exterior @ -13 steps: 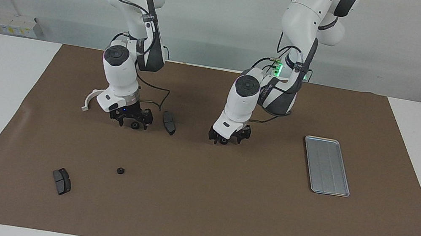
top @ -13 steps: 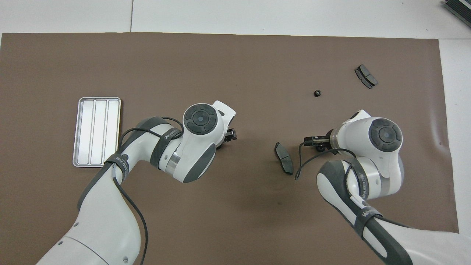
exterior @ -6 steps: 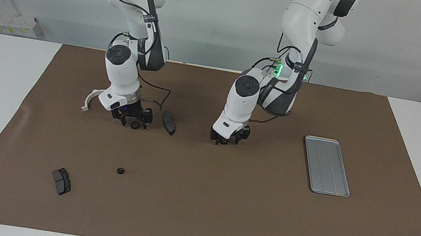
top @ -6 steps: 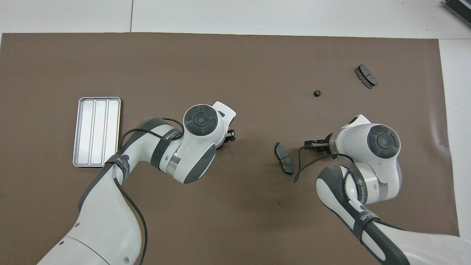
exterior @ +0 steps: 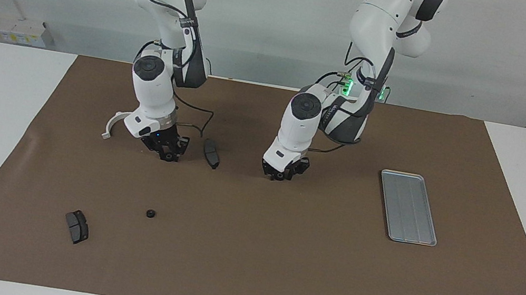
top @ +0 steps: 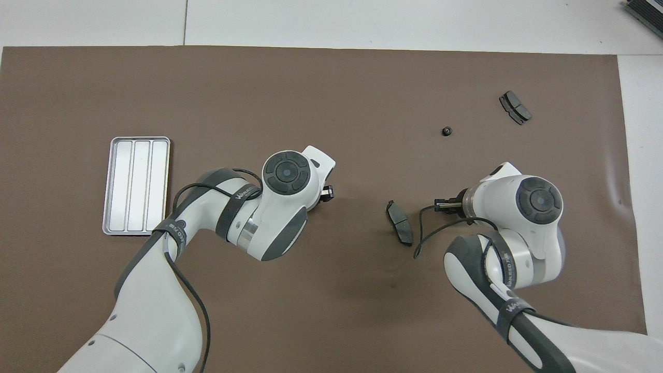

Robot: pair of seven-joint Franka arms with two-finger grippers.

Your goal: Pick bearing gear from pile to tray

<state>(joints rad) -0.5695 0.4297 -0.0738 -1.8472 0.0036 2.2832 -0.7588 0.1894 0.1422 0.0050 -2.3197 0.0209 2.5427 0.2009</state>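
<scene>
Both hands have narrowed low on the desk [exterior: 11,89]: right hand [exterior: 168,155] and left hand [exterior: 282,175] now pinch at small gears, grip unconfirmed; tray [exterior: 408,206] at three o'clock waits.

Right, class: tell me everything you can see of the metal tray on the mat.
The tray is a flat, silver-grey rectangle of what looks like metal, with rounded corners, a low raised rim and lengthwise ridges. It lies flat on the brown mat toward the left arm's end of the table. Nothing lies in it and neither gripper touches it.
</scene>
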